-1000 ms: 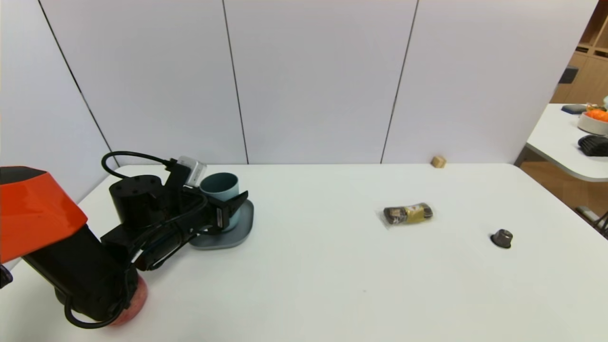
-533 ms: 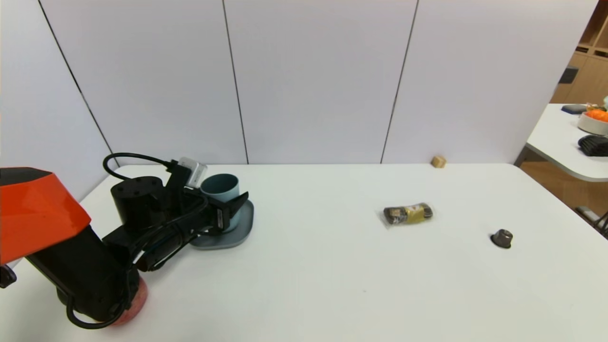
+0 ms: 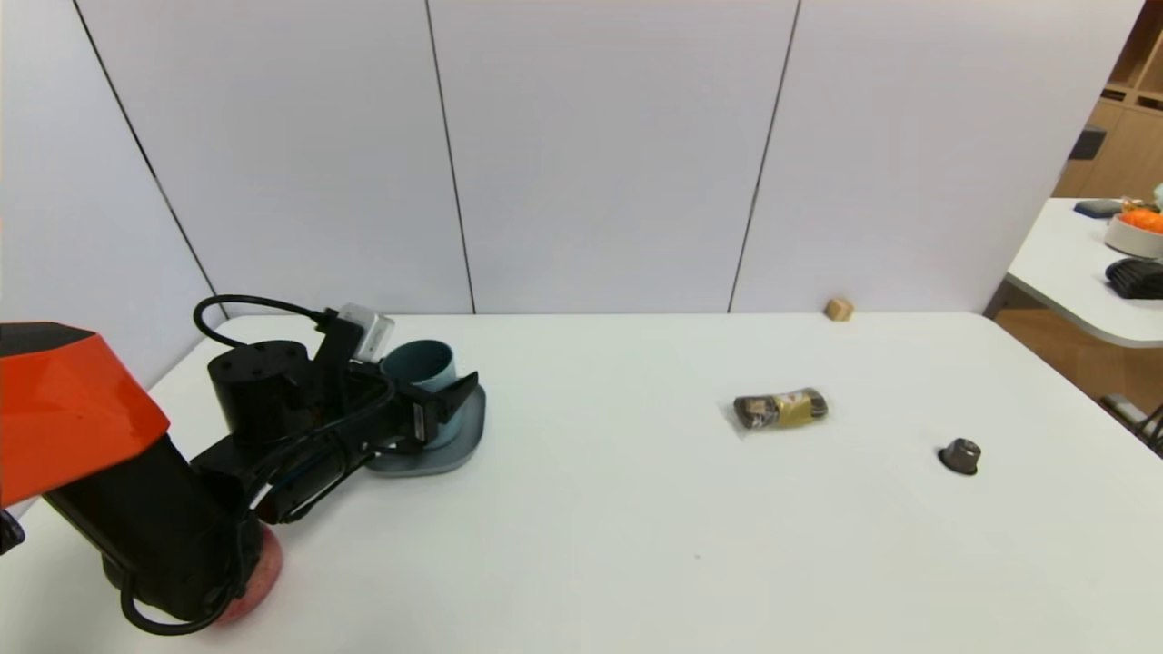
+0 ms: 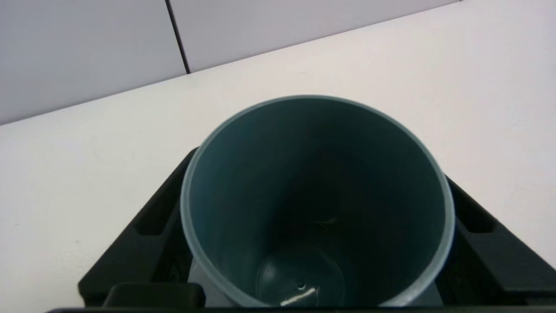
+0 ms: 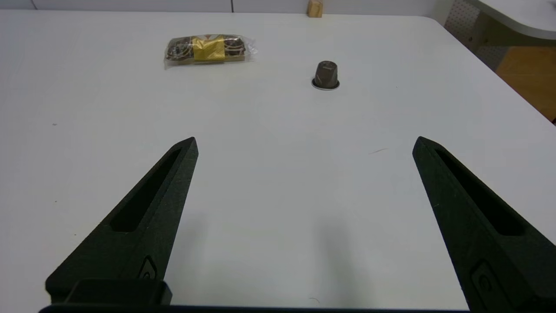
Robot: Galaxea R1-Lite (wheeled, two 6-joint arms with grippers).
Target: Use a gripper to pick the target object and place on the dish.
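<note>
Nearest us, the right gripper (image 5: 305,145) idles wide open and empty above the desk (image 5: 282,182). Farther off, the left gripper (image 4: 319,174) is around the upright cup (image 3: 420,361), which looks seated on the dish (image 3: 427,468) beneath it; it is well open, but we cannot tell whether it grips, so we should confirm full release, then back straight out without dragging the cup.
</note>
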